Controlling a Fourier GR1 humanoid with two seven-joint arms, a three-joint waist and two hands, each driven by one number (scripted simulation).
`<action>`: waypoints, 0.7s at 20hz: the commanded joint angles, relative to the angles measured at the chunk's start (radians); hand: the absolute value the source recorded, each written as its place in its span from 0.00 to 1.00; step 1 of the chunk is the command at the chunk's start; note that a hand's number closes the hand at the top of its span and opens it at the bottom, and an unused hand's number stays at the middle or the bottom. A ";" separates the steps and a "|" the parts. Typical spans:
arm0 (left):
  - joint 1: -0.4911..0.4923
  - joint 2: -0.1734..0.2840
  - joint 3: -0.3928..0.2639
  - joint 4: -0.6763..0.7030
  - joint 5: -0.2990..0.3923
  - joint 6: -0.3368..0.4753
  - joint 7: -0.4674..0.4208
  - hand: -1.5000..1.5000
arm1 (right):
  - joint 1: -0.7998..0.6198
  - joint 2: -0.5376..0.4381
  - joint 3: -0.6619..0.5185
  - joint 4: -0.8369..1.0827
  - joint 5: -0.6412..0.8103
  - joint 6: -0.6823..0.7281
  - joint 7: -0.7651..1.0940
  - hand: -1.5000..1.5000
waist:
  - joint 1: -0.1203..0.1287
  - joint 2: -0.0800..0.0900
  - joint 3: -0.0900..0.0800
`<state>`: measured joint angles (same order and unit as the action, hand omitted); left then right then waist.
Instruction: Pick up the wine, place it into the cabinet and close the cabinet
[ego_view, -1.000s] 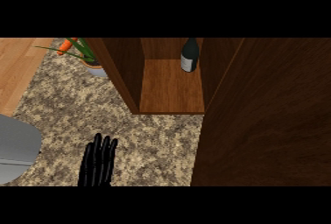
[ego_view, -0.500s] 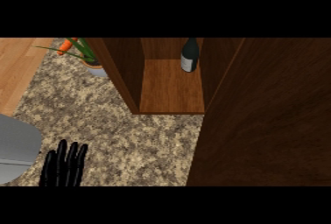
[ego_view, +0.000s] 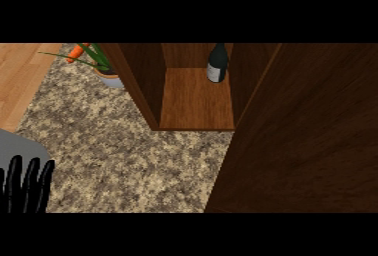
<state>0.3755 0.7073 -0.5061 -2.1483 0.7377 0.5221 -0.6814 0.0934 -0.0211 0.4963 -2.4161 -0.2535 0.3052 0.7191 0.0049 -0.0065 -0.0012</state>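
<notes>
A dark wine bottle (ego_view: 217, 64) with a pale label stands upright at the back of the wooden cabinet's (ego_view: 196, 102) shelf. The cabinet's door (ego_view: 303, 140) swings out toward me and fills the right side of the head view. My left hand (ego_view: 26, 186) shows at the lower left edge, fingers straight and pointing up, holding nothing, far from the bottle. My right hand shows nowhere in the view.
A potted plant (ego_view: 100, 62) with orange tips stands left of the cabinet on the speckled counter (ego_view: 125, 150). A grey rounded object (ego_view: 18, 145) lies at the left edge by my left hand. A light wooden surface (ego_view: 22, 75) borders the counter's left.
My left hand has slid left along the lower edge, from near the middle of the counter to the far left corner. The bottle has not moved, but the cabinet door has shifted slightly left.
</notes>
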 joint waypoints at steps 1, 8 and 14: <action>0.036 0.023 0.049 -0.024 0.028 -0.021 0.023 0.00 | 0.045 -0.002 0.175 -0.217 0.041 -0.038 0.100 1.00 | -0.009 -0.003 0.000; 0.117 0.078 0.213 0.042 0.123 -0.206 -0.011 0.00 | -0.065 0.021 0.388 -0.094 0.207 -0.251 0.027 1.00 | 0.002 -0.005 -0.002; 0.115 0.134 0.334 0.011 0.197 -0.242 0.070 0.00 | -0.170 0.020 0.503 -0.040 0.324 -0.438 0.019 1.00 | 0.004 -0.004 -0.001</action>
<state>0.4759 0.8073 -0.2476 -2.1152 0.8787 0.3119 -0.6530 0.0064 -0.0312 0.8016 -2.4181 -0.0168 -0.0278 0.7302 0.0037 -0.0110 -0.0027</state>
